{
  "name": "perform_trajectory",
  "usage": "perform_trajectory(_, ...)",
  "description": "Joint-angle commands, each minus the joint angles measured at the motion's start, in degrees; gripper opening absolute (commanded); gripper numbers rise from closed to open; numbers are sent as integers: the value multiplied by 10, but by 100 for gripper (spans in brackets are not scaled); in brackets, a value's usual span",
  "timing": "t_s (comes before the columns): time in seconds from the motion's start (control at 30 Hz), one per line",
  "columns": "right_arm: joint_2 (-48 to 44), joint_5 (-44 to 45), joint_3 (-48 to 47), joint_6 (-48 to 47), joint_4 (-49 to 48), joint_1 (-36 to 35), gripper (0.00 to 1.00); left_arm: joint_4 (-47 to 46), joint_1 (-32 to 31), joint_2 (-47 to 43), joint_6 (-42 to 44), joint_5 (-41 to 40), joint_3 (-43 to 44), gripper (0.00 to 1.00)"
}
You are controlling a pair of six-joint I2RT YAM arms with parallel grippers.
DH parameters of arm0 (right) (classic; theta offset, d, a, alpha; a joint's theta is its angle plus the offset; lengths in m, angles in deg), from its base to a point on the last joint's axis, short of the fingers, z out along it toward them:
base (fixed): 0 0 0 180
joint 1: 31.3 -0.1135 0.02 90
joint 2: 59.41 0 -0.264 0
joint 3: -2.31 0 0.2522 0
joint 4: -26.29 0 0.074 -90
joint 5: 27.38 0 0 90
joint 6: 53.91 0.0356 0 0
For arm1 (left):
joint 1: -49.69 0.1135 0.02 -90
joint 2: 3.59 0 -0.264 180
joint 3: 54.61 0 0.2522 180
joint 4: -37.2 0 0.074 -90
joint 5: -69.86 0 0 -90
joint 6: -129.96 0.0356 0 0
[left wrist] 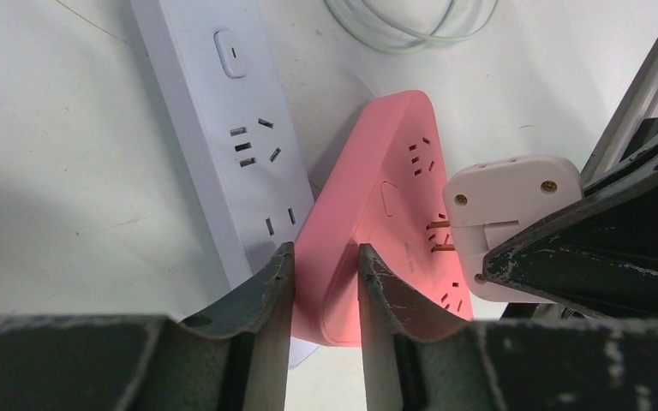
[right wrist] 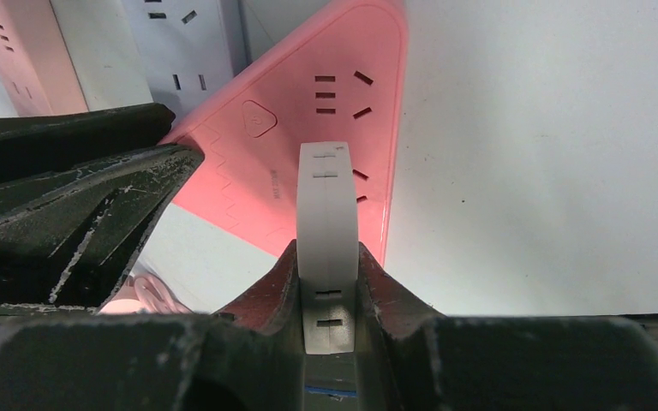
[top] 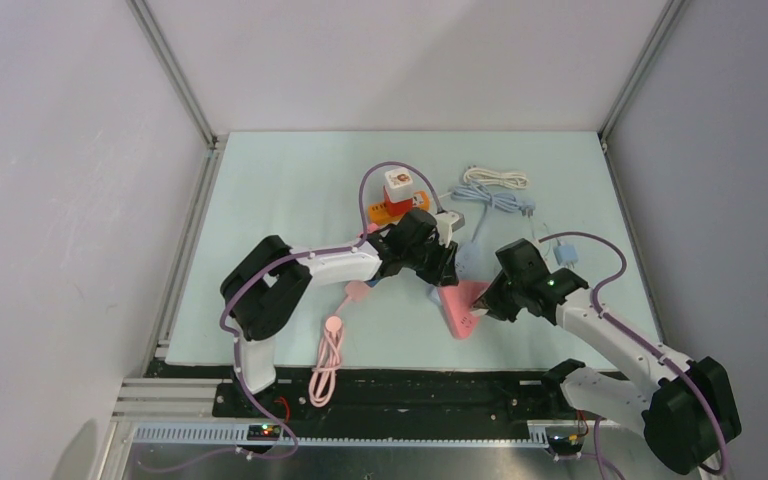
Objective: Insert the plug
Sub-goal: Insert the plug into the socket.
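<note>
A pink power strip (top: 460, 305) lies at the table's front centre; it also shows in the left wrist view (left wrist: 377, 171) and the right wrist view (right wrist: 308, 111). My right gripper (right wrist: 327, 257) is shut on a white plug (right wrist: 327, 214). It holds the plug upright over the strip's sockets, and its brass prongs touch the strip's face (left wrist: 505, 205). My left gripper (left wrist: 326, 265) is at the strip's rounded end. Its fingers stand a narrow gap apart with the strip's edge between them. In the top view the left gripper (top: 443, 268) and right gripper (top: 487, 298) are close together.
A white power strip (left wrist: 240, 145) lies right beside the pink one. An orange strip with a white cube adapter (top: 400, 190) and coiled white cables (top: 495, 180) lie behind. A pink cable (top: 330, 350) trails toward the front edge.
</note>
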Motion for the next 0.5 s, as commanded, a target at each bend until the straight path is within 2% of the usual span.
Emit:
perform_trajectory(0.0,-5,-11,0,-18,28,-1,0,111,-6,44,25,-29,-21,0)
perform_trajectory(0.47,39,-19,-1,-18,6,1,0,111,-9,46,28,-22,-21,0)
